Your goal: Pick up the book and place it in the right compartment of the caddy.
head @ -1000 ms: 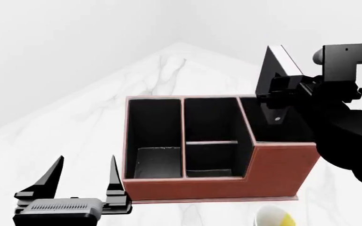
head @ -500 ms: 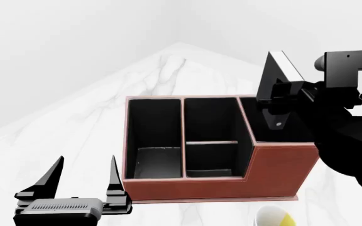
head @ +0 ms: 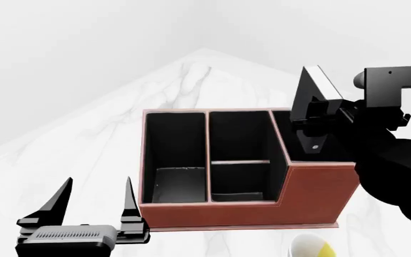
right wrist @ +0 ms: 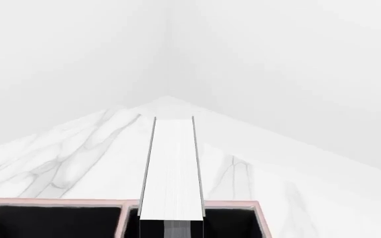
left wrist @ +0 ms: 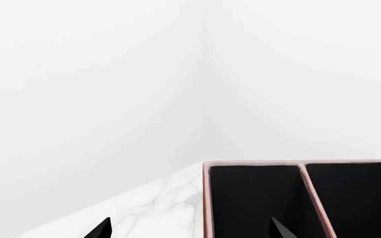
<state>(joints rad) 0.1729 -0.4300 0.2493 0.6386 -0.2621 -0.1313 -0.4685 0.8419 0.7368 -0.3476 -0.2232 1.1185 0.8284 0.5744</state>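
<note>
The book (head: 311, 85), black with white page edges, hangs tilted above the caddy's back right corner, and my right gripper (head: 311, 122) is shut on its lower part. The reddish-brown caddy (head: 248, 213) stands on the marble table, its tall right compartment (head: 320, 184) directly beneath the book. In the right wrist view the book (right wrist: 170, 168) points away from me over the right compartment (right wrist: 233, 223); my own fingers are hidden there. My left gripper (head: 98, 182) is open and empty in front of the caddy's left end. In the left wrist view that gripper (left wrist: 190, 230) straddles the caddy (left wrist: 207, 198) wall.
A white-and-yellow mug (head: 310, 247) stands at the table's front edge, in front of the caddy's right end. The marble table (head: 113, 134) narrows to a corner behind the caddy, against white walls.
The right gripper and book drifted slightly right and down, then came back left while still sinking. The left arm has not moved.
</note>
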